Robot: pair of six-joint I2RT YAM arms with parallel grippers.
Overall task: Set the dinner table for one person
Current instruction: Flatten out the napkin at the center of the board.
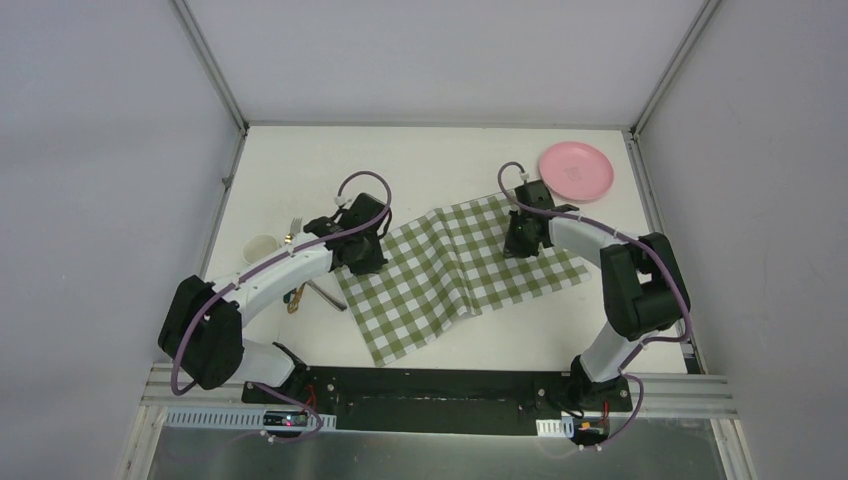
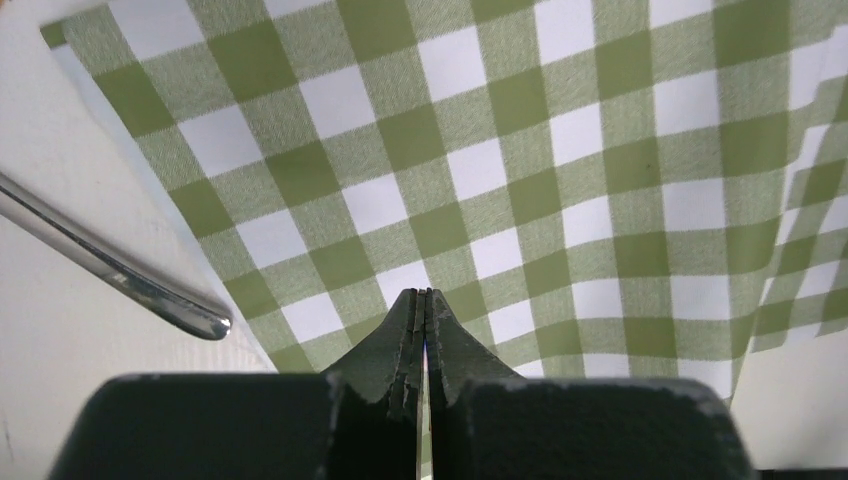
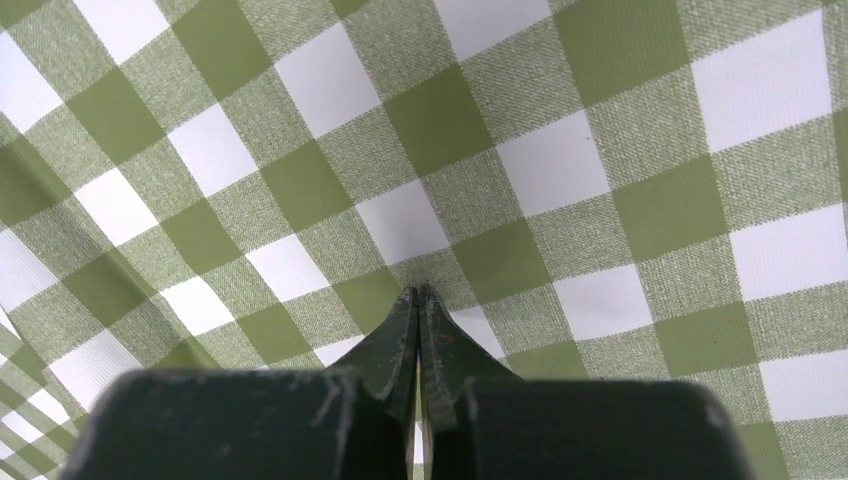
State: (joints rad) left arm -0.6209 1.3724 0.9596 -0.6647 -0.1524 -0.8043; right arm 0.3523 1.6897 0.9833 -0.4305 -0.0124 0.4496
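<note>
Hidden or cut off: in the top view both sets of fingertips sit under their own wrists, so only the wrist cams show them. The left arm covers most of the cutlery. A silver fork [image 1: 295, 226] shows only its tines, and a brownish piece [image 1: 293, 300] under the forearm can't be made out. The left wrist view cuts a shiny metal handle [image 2: 110, 268] at the frame edge.

Pincers: the left gripper [image 2: 422, 297] has its jaws fully closed, empty above the green-and-white checked cloth [image 1: 440, 275] just inside its left edge. The right gripper [image 3: 420, 292] is also closed, and the cloth lies flat under its tips near the far right side.

Edges and room: the cloth lies skewed, with a raised fold between the two grippers and one corner pointing at the arm bases. A pink round plate [image 1: 576, 171] sits in the far right corner near the rail, apart from the cloth. A small white cup [image 1: 260, 247] sits near the left rail. Bare surface shows along the far side.

The white matte rectangular tabletop with aluminium rails [image 1: 420, 160] lies below both grippers, with the cloth between it and them. Can't tell whether the right tips press down onto it.
</note>
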